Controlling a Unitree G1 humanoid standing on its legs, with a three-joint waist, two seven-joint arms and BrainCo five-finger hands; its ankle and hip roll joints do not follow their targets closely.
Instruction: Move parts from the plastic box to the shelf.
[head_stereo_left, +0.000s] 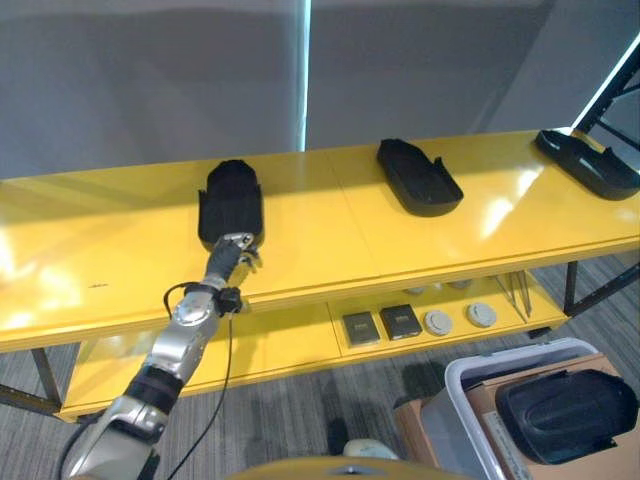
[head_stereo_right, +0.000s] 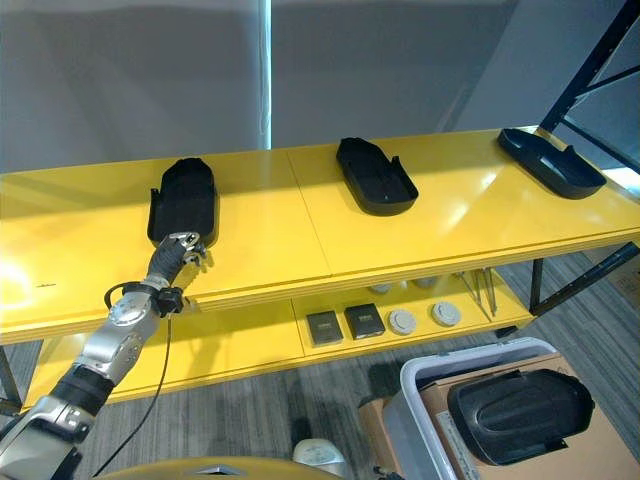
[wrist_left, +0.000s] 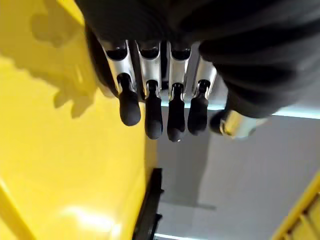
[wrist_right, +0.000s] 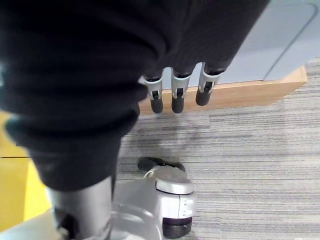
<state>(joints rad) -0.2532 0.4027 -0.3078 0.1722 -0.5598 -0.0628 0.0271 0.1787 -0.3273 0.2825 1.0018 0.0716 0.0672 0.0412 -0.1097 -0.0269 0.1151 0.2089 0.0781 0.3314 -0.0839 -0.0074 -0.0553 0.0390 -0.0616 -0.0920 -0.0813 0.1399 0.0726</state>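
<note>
While fingers hang relaxed, left hand (head_stereo_left: 232, 252) rests at black part (head_stereo_left: 231, 200) — near end; shelf (head_stereo_left: 330, 235) beneath.

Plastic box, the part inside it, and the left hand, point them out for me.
Plastic box (head_stereo_left: 470, 371), left eye view, white rim.
Part (head_stereo_left: 565, 412), left eye view, black top.
Left hand (head_stereo_left: 232, 250), left eye view, fingers.

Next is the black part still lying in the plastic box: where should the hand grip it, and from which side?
Judging by its pose, come from above: the black part lies flat, domed side up, atop the plastic box. Grip across its narrower width near the middle.
</note>
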